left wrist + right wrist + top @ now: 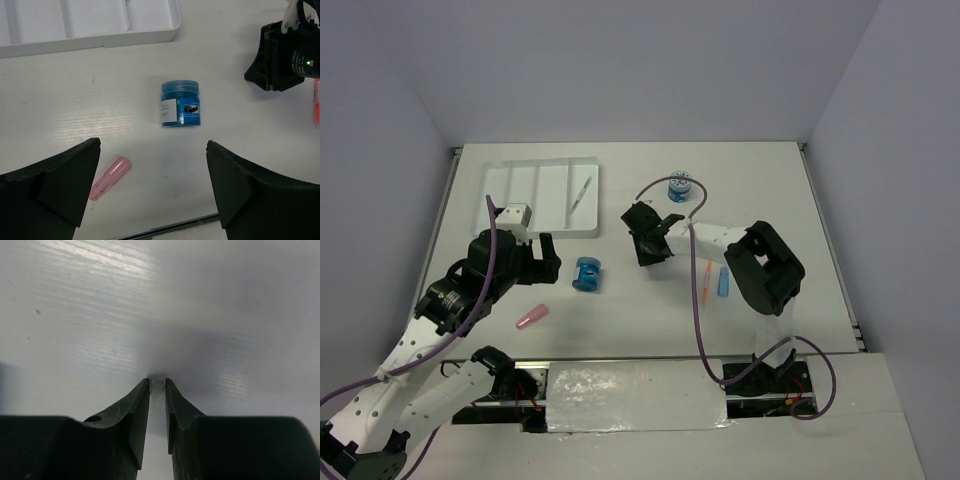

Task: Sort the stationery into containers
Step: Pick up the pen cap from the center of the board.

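White table [100, 100], blue jar [180, 104], label [169, 111] print illegible, right gripper [157, 387] pinching pale tube [158, 382]

A white surface [620, 315] sits between plain pale grey walls [620, 60]. Along its near edge lies a glossy, wrinkled white strip [635, 393]. A few tiny dark specks dot the top.

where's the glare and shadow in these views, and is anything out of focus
Right wrist view: bright streaky glare on the table upper left, a soft dark shadow around the tips of the right pincer, which nip a small pale tube. Left wrist view: blue jar sharp, light even. Top view: the glossy white strip at the near edge glints.
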`<action>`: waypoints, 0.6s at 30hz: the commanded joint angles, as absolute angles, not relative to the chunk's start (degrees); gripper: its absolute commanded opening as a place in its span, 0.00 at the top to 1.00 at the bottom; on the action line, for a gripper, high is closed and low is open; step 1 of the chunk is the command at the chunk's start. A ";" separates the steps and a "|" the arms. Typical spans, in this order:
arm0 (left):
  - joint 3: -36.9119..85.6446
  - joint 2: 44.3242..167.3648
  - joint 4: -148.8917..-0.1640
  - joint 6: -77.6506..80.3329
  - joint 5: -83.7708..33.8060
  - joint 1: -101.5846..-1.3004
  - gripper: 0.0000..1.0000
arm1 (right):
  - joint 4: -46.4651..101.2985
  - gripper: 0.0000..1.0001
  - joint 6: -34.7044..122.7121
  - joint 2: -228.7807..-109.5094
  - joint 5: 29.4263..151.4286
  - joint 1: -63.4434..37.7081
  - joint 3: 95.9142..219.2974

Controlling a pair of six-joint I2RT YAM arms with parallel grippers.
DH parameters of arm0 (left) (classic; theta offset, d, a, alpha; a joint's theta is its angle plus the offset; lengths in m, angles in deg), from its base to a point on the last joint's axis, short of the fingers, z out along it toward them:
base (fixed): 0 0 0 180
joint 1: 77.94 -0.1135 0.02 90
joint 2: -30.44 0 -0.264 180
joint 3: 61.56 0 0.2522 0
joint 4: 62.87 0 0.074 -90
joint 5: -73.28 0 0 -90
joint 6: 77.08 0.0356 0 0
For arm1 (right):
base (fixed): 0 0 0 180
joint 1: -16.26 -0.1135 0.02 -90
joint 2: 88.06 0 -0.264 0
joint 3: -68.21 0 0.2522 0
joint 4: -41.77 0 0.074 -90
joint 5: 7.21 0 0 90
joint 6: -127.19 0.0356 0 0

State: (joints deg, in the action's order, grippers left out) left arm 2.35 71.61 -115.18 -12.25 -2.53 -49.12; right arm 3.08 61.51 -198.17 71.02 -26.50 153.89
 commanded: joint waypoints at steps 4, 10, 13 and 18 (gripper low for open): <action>2.65 71.57 -113.11 -10.55 -3.27 -48.85 0.01 | 2.09 0.74 66.72 -193.62 68.02 -26.72 151.23; 2.56 71.22 -113.11 -10.63 -3.10 -48.85 0.01 | 3.75 0.96 74.16 -193.80 64.87 -26.72 148.16; 2.47 71.13 -113.11 -10.63 -3.01 -48.85 0.01 | 6.73 0.97 79.18 -192.66 64.51 -26.72 145.52; 2.56 70.78 -113.11 -10.63 -2.92 -48.85 0.01 | 6.13 0.99 86.13 -192.22 60.57 -26.72 145.34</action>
